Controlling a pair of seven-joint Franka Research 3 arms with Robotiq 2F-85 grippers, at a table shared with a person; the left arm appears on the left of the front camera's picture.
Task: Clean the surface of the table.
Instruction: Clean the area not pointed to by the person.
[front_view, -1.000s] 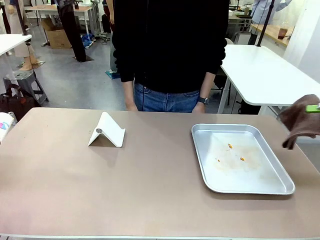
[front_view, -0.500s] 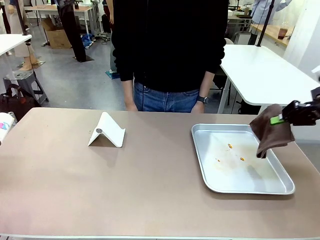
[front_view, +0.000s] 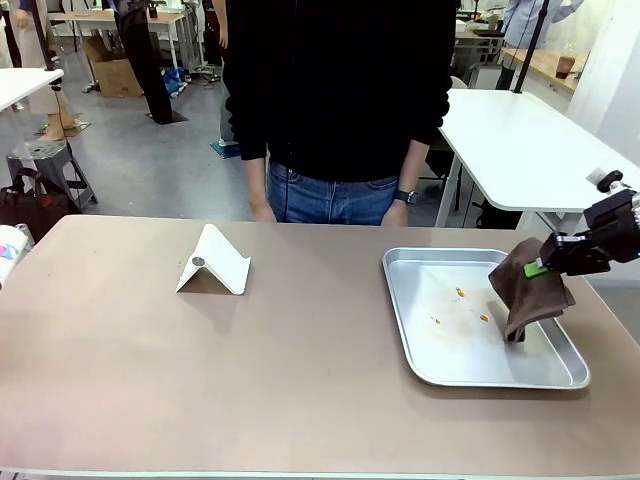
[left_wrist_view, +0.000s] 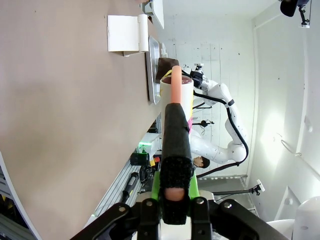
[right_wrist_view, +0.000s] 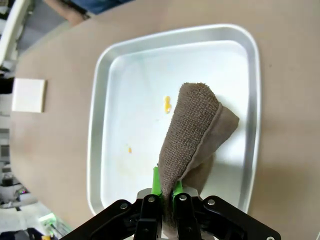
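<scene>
Moved since the earlier frame: right jaws (front_view: 540, 268), in from the desk's right end and lower. They were clamped on a brown cloth (front_view: 525, 295) that hung beneath them, its lower end at the floor of the metal tray (front_view: 480, 253). Orange crumbs (front_view: 460, 292) lay just ahead of the jaws. The tan desk (front_view: 250, 370) spread beneath and beyond. The left jaws (left_wrist_view: 175, 107) were closed on a black thing, with the desk to one side.

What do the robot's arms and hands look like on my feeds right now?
The right arm is glossy white, built of rounded segments, with a black cable looped along it. The right hand is black with bright green pads. The left hand has green finger pads, closed on a black, rough-textured thing, and a black base with round bolts.
</scene>
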